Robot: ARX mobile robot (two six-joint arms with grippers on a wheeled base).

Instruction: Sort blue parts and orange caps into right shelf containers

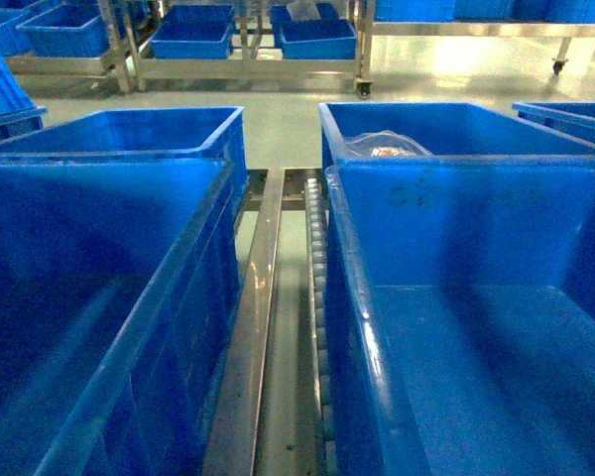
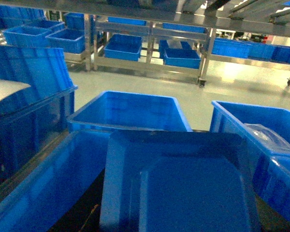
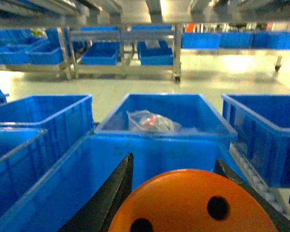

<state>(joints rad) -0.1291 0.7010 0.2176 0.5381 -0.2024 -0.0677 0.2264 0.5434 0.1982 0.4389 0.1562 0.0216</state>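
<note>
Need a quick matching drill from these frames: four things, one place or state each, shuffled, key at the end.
Things:
1. orange snack packet with two dark spots
2. clear plastic bag
3. near right bright-blue plastic crate
4. metal roller track

Places or states:
A. runs between the two crate rows
B. held between the right gripper's fingers
C. lies in the far right bright-blue plastic crate
D. nothing seen inside in the head view

Pairs: 1-B, 2-C, 3-D, 4-A
</note>
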